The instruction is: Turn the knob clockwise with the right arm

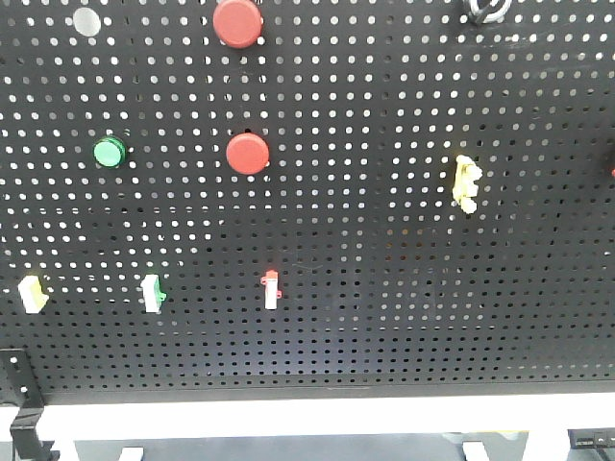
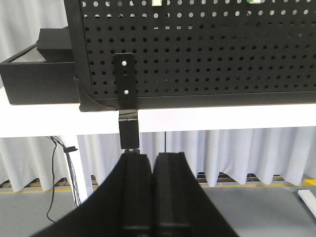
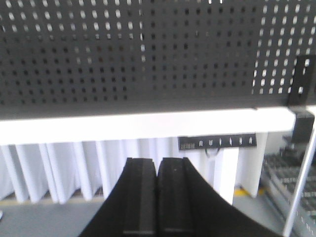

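**Pegboard fittings untouched, both arms low**

Black perforated pegboard (image 1: 384, 240) fills the front view, standing on a white worktop (image 1: 317, 418). Going left to right along its top edge: a pale grey disc (image 1: 86, 21), a red push-button (image 1: 237, 22), and the knob (image 1: 485, 8), dark-centred with a silvery ring, cut off by the frame at the upper right. In the middle row sit a green button (image 1: 109, 151), a 2nd red push-button (image 1: 248, 154) and a yellow lumpy handle (image 1: 466, 183). Lower down are a pale yellow switch (image 1: 33, 293), a white-and-green switch (image 1: 152, 294) and a white-and-red switch (image 1: 272, 289). No arm shows in this view.

From the left wrist camera, the left gripper (image 2: 153, 160) points level at the worktop's edge, below the board, just under a black bracket (image 2: 127, 81); its 2 fingers (image 2: 136, 187) are pressed together, holding nothing.

From the right wrist camera, the right gripper (image 3: 158, 165) is likewise aimed at the worktop's front edge, beneath the board's lower rim and well apart from the knob. Its fingers (image 3: 140, 192) meet with no gap and grip nothing. A black power strip (image 3: 217, 141) hangs under the worktop to its right.
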`<state>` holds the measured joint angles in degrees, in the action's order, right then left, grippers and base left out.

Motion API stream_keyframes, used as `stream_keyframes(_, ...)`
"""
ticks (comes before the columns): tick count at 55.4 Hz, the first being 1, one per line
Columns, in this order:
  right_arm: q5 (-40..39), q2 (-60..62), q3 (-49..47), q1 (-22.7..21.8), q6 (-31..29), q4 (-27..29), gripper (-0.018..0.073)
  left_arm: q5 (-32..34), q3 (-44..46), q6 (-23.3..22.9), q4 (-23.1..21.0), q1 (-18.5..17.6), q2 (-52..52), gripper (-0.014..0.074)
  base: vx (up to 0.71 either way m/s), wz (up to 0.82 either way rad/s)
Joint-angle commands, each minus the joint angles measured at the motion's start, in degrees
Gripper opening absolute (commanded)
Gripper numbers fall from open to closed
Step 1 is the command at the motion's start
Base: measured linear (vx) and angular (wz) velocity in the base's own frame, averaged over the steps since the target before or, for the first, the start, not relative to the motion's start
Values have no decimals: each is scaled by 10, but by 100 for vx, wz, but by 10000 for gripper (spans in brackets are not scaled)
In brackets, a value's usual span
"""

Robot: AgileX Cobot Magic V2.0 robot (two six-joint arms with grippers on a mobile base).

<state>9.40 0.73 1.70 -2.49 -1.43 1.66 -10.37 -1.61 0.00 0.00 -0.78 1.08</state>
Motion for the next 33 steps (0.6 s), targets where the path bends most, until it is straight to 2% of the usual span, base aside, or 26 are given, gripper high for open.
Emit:
stream_keyframes(1,-23,5,8,-4,-1,0,-13,47,-15,0,-4,-2,5,-6,0,0)
stream_keyframes(33,-18,5,8,-4,-1,0,-12,47,-15,0,-4,-2,5,-6,0,0)
